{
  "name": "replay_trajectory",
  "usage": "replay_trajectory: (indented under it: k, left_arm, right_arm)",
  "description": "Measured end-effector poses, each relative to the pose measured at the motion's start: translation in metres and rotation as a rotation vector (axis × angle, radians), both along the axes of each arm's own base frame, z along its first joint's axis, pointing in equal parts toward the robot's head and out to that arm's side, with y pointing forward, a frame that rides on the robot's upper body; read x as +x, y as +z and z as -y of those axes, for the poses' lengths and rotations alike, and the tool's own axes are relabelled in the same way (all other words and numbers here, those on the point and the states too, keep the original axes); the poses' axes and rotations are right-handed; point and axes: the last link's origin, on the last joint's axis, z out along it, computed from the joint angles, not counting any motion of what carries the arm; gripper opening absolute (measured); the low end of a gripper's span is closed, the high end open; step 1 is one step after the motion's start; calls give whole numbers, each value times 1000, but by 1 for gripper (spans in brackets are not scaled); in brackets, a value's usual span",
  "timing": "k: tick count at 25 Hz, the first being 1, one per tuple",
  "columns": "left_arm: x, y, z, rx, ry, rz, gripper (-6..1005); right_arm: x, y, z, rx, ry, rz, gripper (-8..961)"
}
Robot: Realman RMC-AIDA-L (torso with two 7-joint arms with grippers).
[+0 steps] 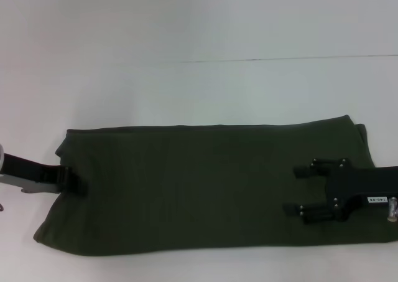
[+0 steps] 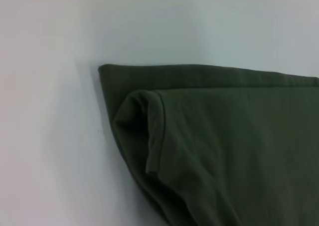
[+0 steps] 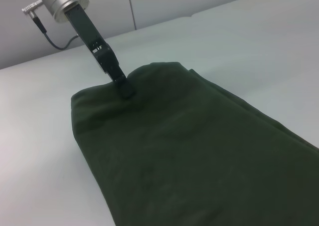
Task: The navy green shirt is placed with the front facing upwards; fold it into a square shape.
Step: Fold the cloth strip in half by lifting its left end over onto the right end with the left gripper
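Note:
The navy green shirt (image 1: pixel 199 188) lies folded into a long band across the white table, plain side up, with no lettering showing. My left gripper (image 1: pixel 76 181) is at the band's left end, closing on the cloth's edge; the right wrist view shows the left gripper (image 3: pixel 123 86) tip down on that edge. My right gripper (image 1: pixel 300 190) is over the band's right part, open, with both fingers spread across the cloth. The left wrist view shows a corner of the shirt (image 2: pixel 209 146) with a sleeve hem tucked under the top layer.
The white table (image 1: pixel 199 89) runs far beyond the shirt on the back side. A thin seam (image 1: pixel 280 60) crosses the table at the back. The shirt's near edge lies close to the table's front.

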Motion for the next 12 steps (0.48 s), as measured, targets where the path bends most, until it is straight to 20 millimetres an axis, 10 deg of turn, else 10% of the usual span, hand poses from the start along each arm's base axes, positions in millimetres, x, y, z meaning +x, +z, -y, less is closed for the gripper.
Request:
replay_trajectory:
  k: [7, 12]
  left_arm:
    - [0, 1, -1, 5, -4, -5, 71]
    - [-4, 9, -1, 25, -7, -31, 71]
  right_arm:
    - [-1, 0, -1, 0, 3, 0, 929]
    - [-2, 0, -2, 1, 5, -1, 929]
